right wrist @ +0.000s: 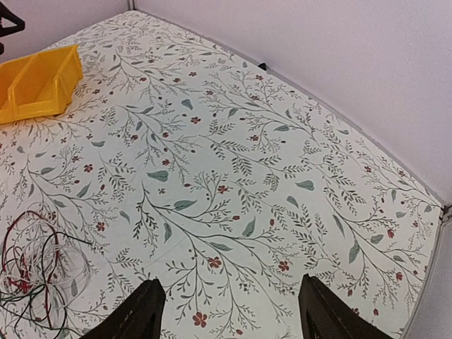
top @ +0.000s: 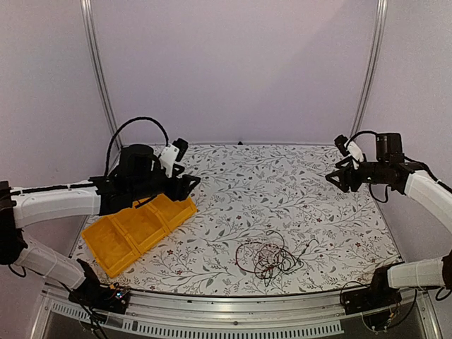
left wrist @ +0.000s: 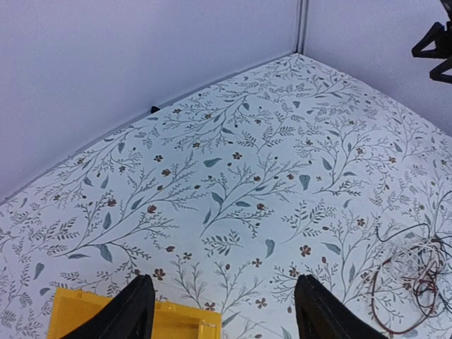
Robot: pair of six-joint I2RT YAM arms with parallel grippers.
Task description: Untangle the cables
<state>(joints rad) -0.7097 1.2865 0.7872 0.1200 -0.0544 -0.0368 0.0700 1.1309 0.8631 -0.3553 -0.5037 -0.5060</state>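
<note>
Floral table (top: pixel 282 183), tangled cables (top: pixel 268 258)

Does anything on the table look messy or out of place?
Only the cables: black, dark red and pale wires snarled in one loose heap at the front of the table. Nothing looks spilled or broken.

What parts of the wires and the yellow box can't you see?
- Cables: top view, too small to count wires or knots.
- Cables, both wrist views: cut off by the picture edge.
- Yellow tray: top view, left arm covers its far side; left wrist view, bottom edge cuts it.
</note>
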